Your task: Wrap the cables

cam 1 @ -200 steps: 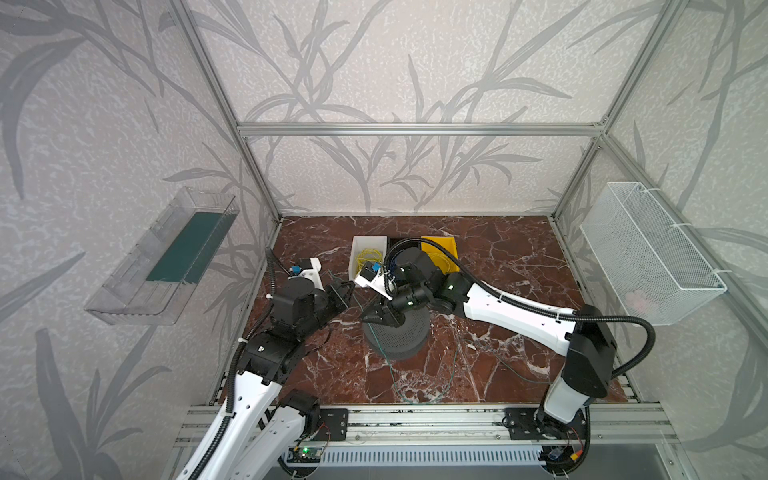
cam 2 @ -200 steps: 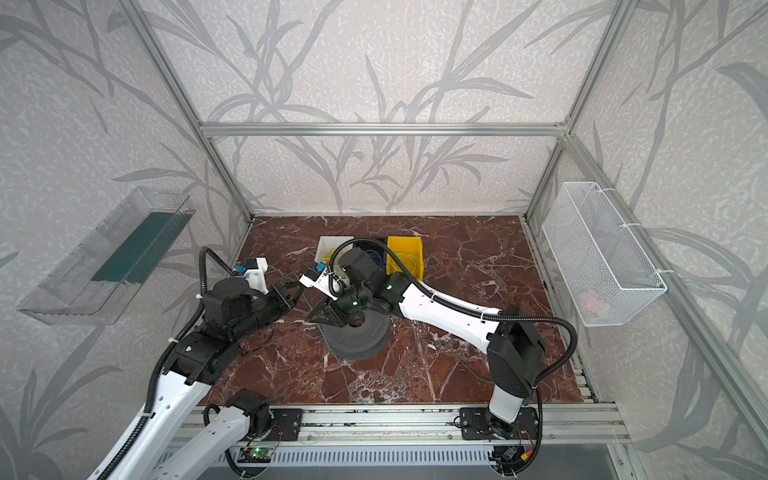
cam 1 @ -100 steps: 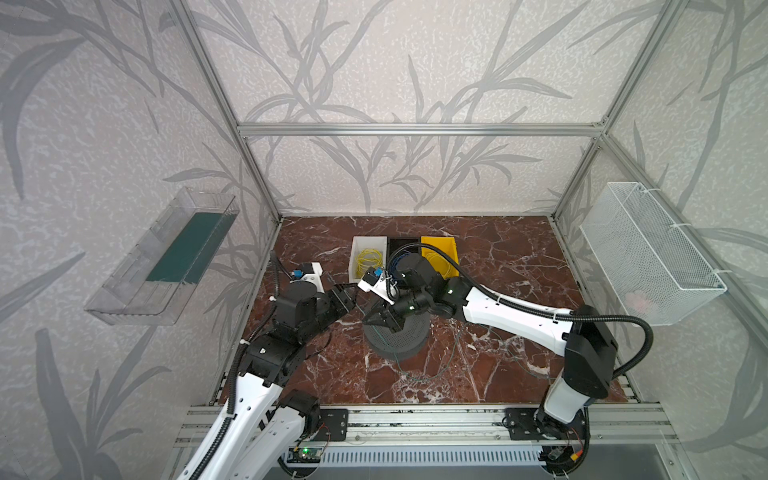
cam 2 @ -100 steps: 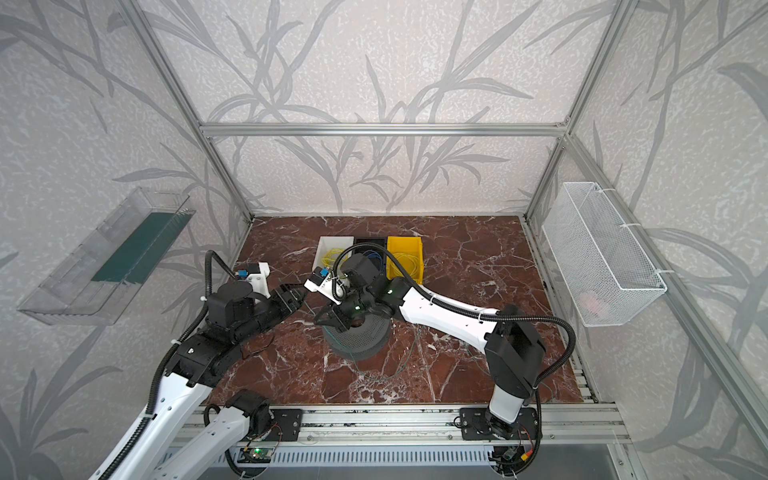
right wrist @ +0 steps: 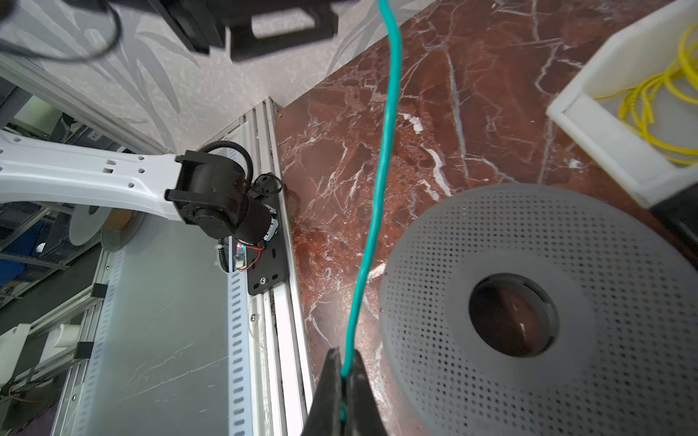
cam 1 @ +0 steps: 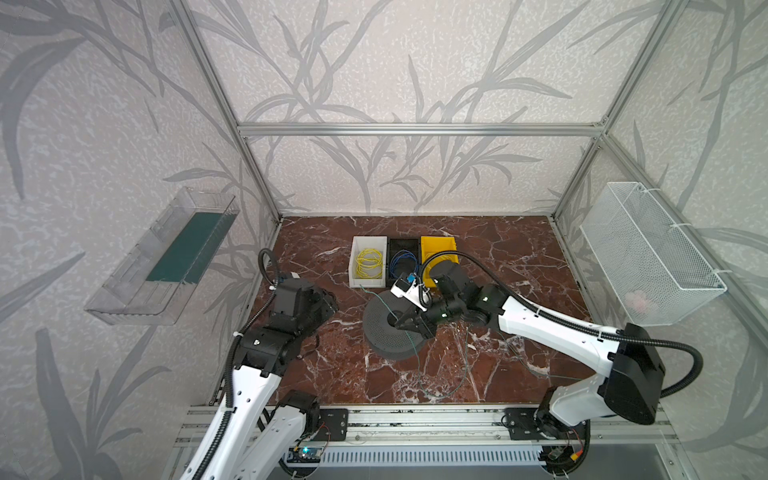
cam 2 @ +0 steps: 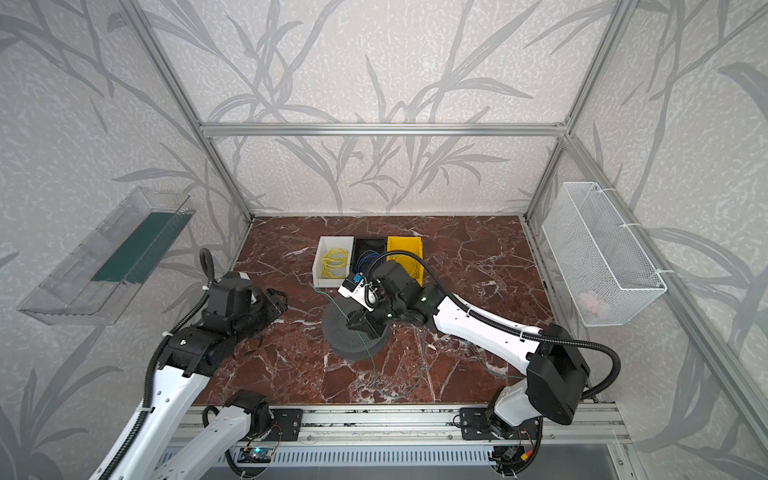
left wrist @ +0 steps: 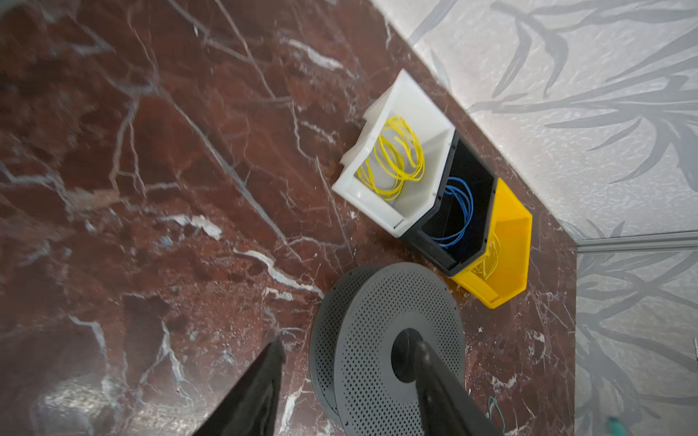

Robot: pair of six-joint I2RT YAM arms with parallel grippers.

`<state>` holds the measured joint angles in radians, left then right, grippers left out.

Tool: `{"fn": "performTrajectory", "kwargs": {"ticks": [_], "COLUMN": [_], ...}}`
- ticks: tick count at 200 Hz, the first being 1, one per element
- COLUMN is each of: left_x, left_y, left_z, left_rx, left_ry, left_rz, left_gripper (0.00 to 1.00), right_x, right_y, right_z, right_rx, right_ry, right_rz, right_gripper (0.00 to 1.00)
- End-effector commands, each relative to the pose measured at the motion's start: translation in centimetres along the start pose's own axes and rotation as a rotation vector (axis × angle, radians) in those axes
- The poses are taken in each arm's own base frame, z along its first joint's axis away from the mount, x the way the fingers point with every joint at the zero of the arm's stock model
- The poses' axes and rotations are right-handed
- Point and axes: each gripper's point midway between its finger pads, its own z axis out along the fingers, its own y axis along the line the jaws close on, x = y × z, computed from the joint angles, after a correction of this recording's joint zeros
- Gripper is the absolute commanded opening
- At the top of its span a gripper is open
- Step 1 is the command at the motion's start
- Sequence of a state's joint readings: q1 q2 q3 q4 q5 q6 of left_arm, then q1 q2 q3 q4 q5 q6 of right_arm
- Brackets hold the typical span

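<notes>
Three bins (cam 1: 404,241) side by side at the back of the table (cam 1: 519,270); the spool (cam 1: 380,336) lies flat just before them, mid-table; the cable (right wrist: 380,177) runs over the spool and, it seems, loops toward the front edge.

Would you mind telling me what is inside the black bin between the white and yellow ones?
A blue wire coil lies in the black bin. In both top views the right arm covers its near end; nothing else shows.
</notes>
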<state>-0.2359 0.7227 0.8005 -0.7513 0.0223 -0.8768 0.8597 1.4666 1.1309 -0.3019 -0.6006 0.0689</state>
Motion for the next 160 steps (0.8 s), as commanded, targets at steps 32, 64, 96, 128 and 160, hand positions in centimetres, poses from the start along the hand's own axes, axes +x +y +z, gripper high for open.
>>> {"fn": "performTrajectory", "kwargs": {"ticks": [32,64,96,128,160], "left_x": [5.6,7.4,9.0,10.3,10.7], "left_y": [-3.8,-2.5,-1.3,-1.4,-2.1], "left_z": [5.3,7.9,10.2,11.6,12.2], "left_rx": [0.318,0.288,0.278,0.303,0.356], "left_ry": [0.243,0.29,0.322,0.369,0.375], "left_rz": [-0.102,-0.09,-0.096,-0.083,-0.092], "left_gripper": [0.6,0.53,0.54,0.54,0.51], "right_x": [-0.8,-0.7,-1.6,-1.9,-2.0], "right_y": [-0.5,-0.4,-0.2,-0.1,-0.2], "right_z": [-2.5,-2.6,-2.4,-2.1,-2.1], "right_rx": [0.008,0.006,-0.016,-0.031,-0.029], "right_ry": [-0.048,-0.07,-0.098,-0.098,-0.093], "right_rz": [-0.019,-0.008,0.002,0.009,0.011], "right_gripper": [0.0,0.0,0.0,0.0,0.0]}}
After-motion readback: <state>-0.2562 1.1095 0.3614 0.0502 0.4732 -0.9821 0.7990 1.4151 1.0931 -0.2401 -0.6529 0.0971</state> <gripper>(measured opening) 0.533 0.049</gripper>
